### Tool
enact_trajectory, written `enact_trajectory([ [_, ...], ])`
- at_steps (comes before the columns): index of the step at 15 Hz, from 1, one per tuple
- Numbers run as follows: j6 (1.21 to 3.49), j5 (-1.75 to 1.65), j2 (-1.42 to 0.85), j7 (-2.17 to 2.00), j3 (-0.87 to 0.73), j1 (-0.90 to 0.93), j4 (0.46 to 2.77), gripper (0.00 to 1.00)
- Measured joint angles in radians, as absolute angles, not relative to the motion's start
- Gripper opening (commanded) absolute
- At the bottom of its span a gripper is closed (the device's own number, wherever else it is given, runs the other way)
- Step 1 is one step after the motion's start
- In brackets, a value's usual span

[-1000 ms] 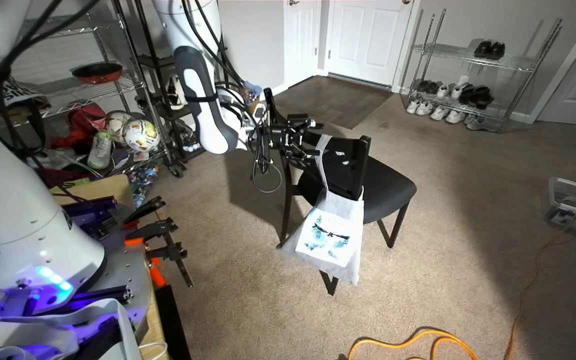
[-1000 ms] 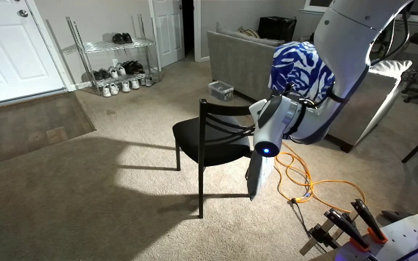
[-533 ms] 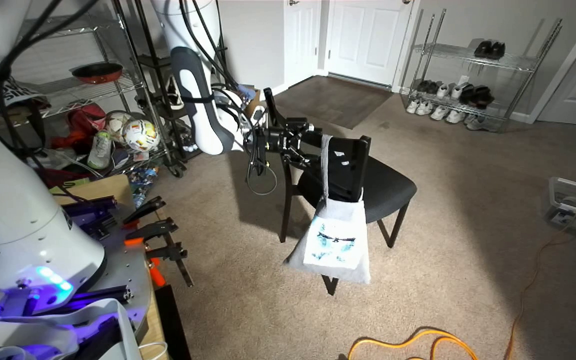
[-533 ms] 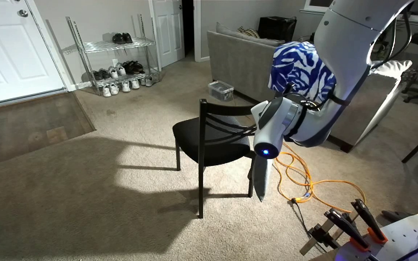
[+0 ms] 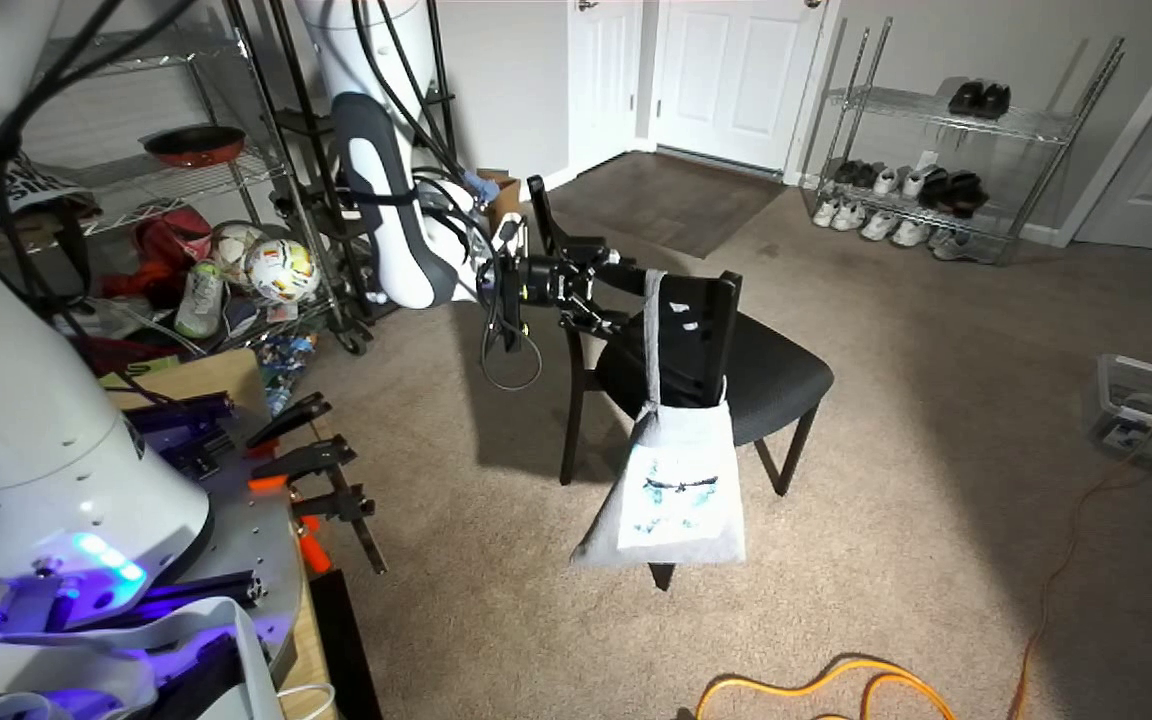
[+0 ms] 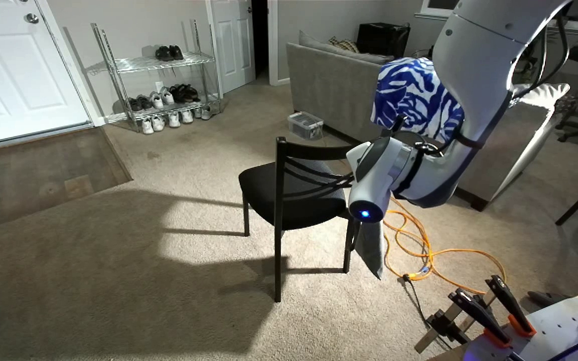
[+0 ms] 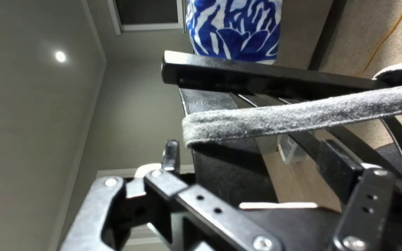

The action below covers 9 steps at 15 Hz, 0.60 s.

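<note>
Hanging on black chair (image 5: 776, 385) beside spread gripper (image 7: 255, 162), gray bag (image 5: 671, 495)

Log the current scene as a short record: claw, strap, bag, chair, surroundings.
Claw: open, holding nothing, at the top rail of the chair; contact can't be told
Fingers: set wide apart
Strap: looped over the top rail, apart from the fingers in the wrist view
Bag: hanging by the strap from the chair's back, printed panel showing
Chair: upright on the carpet
Surroundings: sofa, clear bin, shoe rack
</note>
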<state>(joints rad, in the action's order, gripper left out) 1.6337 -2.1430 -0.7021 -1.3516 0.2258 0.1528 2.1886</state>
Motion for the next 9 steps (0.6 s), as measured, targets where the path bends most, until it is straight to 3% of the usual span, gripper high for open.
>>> enact_trajectory([
  [9,1.626,-2.142,-0.701,-1.352,0.214,0.156,2.168,1.0],
])
